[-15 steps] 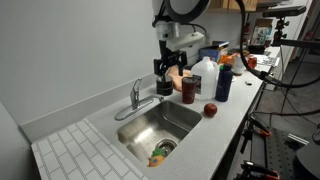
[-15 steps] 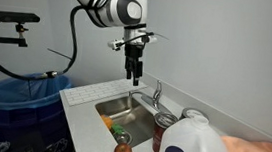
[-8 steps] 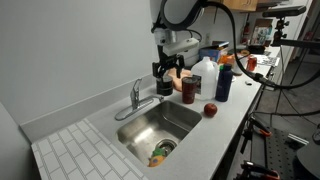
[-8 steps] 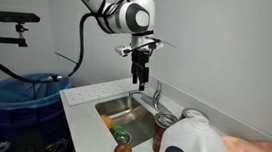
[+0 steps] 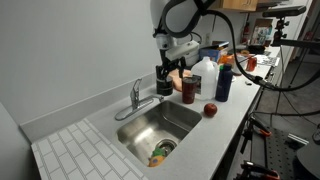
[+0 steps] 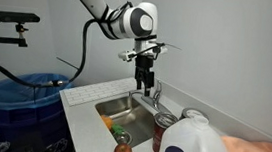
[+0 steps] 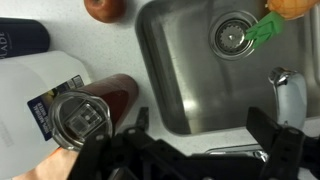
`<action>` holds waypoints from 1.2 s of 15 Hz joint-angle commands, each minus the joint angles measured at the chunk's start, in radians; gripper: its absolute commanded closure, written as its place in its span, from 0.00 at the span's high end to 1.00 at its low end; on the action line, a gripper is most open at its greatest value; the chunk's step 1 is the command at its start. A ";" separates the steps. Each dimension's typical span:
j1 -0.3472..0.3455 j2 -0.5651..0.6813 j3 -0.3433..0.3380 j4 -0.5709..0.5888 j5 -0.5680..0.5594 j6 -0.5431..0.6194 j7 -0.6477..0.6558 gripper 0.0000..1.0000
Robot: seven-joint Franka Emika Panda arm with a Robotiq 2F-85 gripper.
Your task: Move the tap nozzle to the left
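The tap nozzle (image 5: 128, 108) is a thin chrome spout that runs from the faucet's upright base out over the steel sink (image 5: 185, 118). It also shows in an exterior view (image 6: 159, 98). In the wrist view a stretch of it (image 7: 240, 151) shines at the right, just above my right finger. My gripper (image 5: 165, 88) hangs just beside the faucet base, over the sink's back rim, as an exterior view (image 6: 148, 85) also shows. Its fingers (image 7: 204, 126) are open and hold nothing.
A dark red jar (image 5: 188, 90), a white jug (image 5: 205, 75), a blue bottle (image 5: 224, 80) and an apple (image 5: 210, 110) stand on the counter close by the gripper. A green and orange item (image 7: 265, 25) lies by the drain. A white tiled drainboard (image 5: 75, 150) flanks the sink.
The gripper has come down and moved closer to the faucet at the sink's back rim. It has stayed open. The nozzle has not moved.
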 commanded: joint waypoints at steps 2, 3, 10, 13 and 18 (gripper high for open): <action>0.002 0.092 -0.032 0.062 0.020 0.063 -0.166 1.00; -0.004 0.100 -0.030 0.067 0.047 0.084 -0.216 1.00; -0.046 0.192 -0.009 0.136 0.255 0.086 -0.532 1.00; -0.039 0.234 -0.019 0.156 0.248 0.087 -0.547 1.00; -0.039 0.283 -0.015 0.191 0.250 0.083 -0.558 1.00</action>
